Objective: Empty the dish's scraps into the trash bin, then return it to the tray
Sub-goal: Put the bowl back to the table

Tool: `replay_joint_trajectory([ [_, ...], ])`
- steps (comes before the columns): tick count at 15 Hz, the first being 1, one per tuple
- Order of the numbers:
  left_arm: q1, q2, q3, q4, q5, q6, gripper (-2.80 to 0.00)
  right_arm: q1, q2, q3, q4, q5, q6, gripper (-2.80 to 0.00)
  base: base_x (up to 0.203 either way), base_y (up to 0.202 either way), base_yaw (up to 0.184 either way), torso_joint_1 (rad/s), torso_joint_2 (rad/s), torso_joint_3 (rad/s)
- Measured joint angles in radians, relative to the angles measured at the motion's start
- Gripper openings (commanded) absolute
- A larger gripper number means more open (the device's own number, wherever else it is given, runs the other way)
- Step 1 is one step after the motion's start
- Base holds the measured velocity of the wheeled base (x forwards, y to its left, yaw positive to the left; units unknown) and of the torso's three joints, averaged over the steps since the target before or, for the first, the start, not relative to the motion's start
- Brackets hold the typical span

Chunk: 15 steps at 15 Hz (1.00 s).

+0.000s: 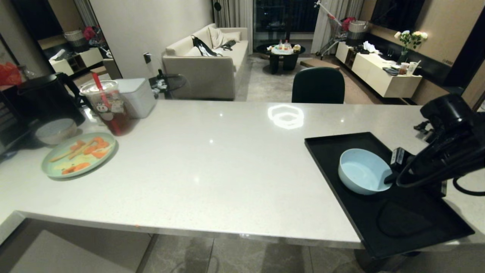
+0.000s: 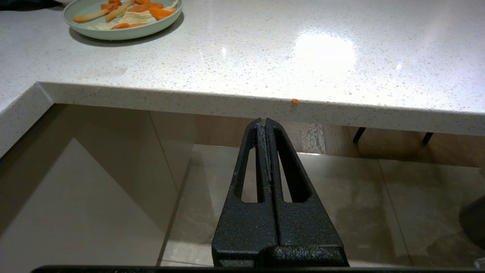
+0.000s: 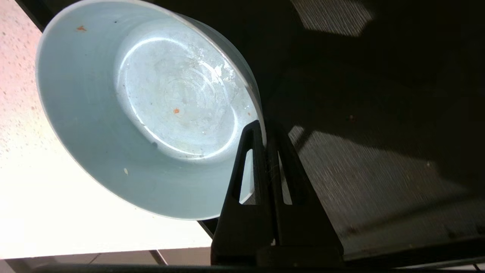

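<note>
The dish [image 1: 362, 170] is a small light-blue bowl, tilted over the left part of the black tray [image 1: 416, 223] at the counter's right end. My right gripper [image 1: 388, 178] is shut on its near-right rim. In the right wrist view the dish [image 3: 144, 113] holds only tiny orange specks [image 3: 176, 110], and my right gripper [image 3: 264, 127] pinches the rim, with the tray [image 3: 379, 170] beneath. I cannot tell whether the dish touches the tray. The scraps are out of view, and the trash bin is only partly in view. My left gripper [image 2: 264, 121] hangs shut and empty below the counter's front edge.
A green plate [image 1: 77, 153] with carrot pieces lies at the counter's left, also in the left wrist view [image 2: 121, 17]. Behind it stand a grey-white bowl [image 1: 55, 131], a lidded drink cup [image 1: 108, 106], a white box [image 1: 136, 96] and a black appliance [image 1: 45, 98]. An orange crumb [image 2: 294, 101] sits on the counter edge.
</note>
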Motion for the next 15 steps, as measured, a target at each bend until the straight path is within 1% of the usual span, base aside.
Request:
replay_joint_trajectory([
  [10, 0.000, 0.000, 0.000, 0.000, 0.000, 0.000, -2.80, -0.006, -0.015, 0.018, 0.021, -0.004, -0.008, -2.80, 0.000, 0.000, 0.000, 0.000, 0.00, 0.000],
  [11, 0.000, 0.000, 0.000, 0.000, 0.000, 0.000, -2.80, -0.006, -0.015, 0.017, 0.021, -0.004, -0.007, 0.00, 0.000, 0.000, 0.000, 0.000, 0.00, 0.000],
  [15, 0.000, 0.000, 0.000, 0.000, 0.000, 0.000, -2.80, -0.006, -0.024, 0.015, 0.018, -0.005, -0.014, 0.00, 0.000, 0.000, 0.000, 0.000, 0.00, 0.000],
])
